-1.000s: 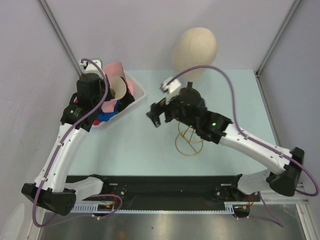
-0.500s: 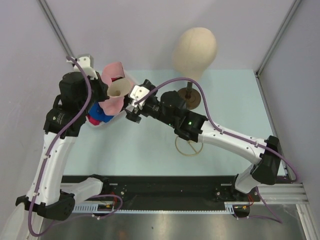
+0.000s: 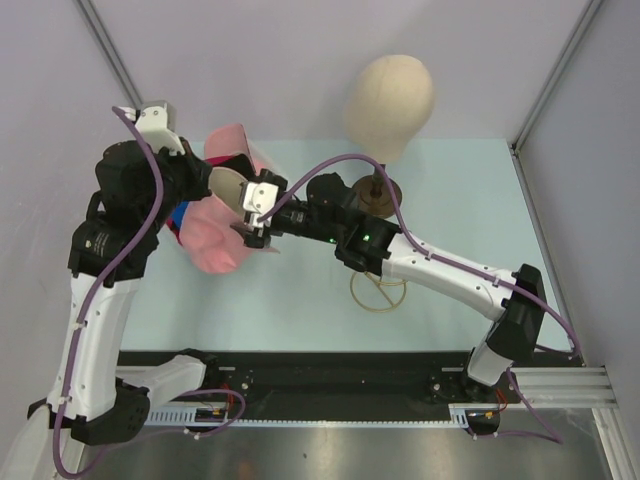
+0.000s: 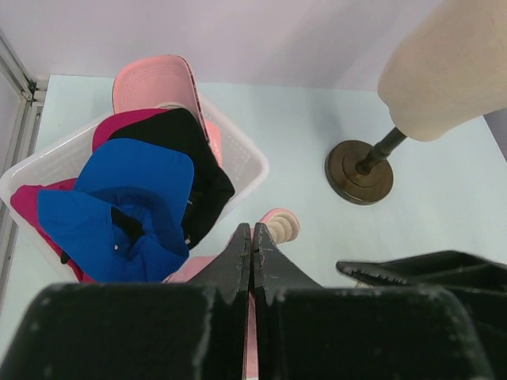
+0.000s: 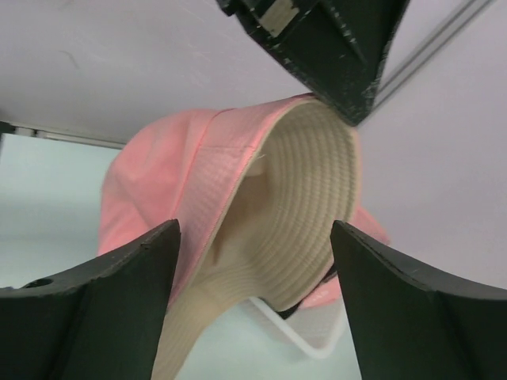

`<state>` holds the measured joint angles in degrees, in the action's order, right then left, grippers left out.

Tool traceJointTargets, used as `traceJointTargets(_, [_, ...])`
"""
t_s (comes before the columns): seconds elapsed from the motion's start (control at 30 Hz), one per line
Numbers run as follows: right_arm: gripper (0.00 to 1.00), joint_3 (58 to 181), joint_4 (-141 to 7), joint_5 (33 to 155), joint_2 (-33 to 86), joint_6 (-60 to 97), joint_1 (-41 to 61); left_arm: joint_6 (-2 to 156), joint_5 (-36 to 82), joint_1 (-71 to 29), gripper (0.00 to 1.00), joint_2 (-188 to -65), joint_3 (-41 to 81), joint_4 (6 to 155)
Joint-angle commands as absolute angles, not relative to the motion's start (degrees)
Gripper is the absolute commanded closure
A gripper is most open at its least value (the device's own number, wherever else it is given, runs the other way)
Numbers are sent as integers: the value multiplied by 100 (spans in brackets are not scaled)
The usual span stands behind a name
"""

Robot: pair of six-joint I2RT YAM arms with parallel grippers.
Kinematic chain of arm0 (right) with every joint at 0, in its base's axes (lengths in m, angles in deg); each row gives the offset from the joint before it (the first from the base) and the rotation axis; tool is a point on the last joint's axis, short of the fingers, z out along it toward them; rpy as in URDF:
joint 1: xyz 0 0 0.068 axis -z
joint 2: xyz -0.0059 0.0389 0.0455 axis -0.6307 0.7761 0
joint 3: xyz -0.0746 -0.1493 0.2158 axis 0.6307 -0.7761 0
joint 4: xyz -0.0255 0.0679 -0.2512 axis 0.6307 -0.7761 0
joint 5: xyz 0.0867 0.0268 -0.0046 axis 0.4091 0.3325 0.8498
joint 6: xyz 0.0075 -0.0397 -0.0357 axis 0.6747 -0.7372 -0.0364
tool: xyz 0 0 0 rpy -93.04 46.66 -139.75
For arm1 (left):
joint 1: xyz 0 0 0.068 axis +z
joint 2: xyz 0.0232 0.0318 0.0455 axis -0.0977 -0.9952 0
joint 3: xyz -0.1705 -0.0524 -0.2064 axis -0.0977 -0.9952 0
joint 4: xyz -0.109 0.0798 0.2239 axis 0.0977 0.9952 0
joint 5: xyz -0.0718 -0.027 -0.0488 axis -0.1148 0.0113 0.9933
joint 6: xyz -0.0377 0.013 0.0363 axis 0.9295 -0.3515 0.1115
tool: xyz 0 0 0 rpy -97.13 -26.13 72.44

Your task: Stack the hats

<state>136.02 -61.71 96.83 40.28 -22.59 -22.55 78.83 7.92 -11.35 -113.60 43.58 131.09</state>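
Note:
My left gripper [image 4: 253, 229] is shut on the brim of the salmon-pink bucket hat [image 3: 215, 250], which hangs from it above the table's left side. The hat's beige underside [image 5: 301, 206] faces my right gripper [image 5: 253, 229]. That gripper is open, its fingers standing either side of the brim without touching it. In the top view the right gripper [image 3: 250, 222] sits just right of the left gripper [image 3: 213, 180]. A royal-blue cap [image 4: 135, 198], a magenta cap [image 4: 119, 127] and a light-pink cap [image 4: 154, 79] lie in the white basket [image 4: 245, 158].
The beige mannequin head [image 3: 390, 95] stands on a dark round base [image 3: 378, 190] at the back middle. A brass wire ring stand [image 3: 377, 285] sits under the right forearm. Grey walls close in the left, back and right sides.
The left arm has lifted the bucket hat up out of the basket. The right arm has swung left from the mannequin stand to the hat's brim, its jaws narrowing slightly.

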Motion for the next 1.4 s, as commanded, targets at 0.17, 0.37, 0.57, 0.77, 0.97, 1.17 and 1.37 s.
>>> traceJointTargets(0.17, [32, 13386, -6179, 10493, 3701, -1422, -2374, 7807, 789, -1101, 100, -11242, 4619, 12918])
traceJointTargets(0.37, [38, 13369, -6021, 10599, 3912, -1043, -2409, 7851, 807, -1101, 100, -11233, 4654, 12830])
traceJointTargets(0.57, [82, 13500, -6003, 10415, 4044, -701, -2357, 7895, 719, -1101, 100, -11154, 4602, 12742])
traceJointTargets(0.77, [88, 13412, -5783, 10388, 4044, -279, -2234, 8088, 728, -1101, 100, -10970, 4338, 12523])
traceJointTargets(0.97, [100, 14114, -6388, 10520, 4202, 484, -1988, 8238, 508, -1083, 83, -10978, 4259, 12575])
traceJointTargets(1.17, [100, 15265, -7101, 10792, 4764, 1478, -1242, 8493, 332, -1065, 0, -10821, 4013, 12426])
traceJointTargets(1.37, [100, 16373, -7610, 11346, 5502, 2323, -547, 8537, 209, -1031, 0, -10680, 3723, 12496])
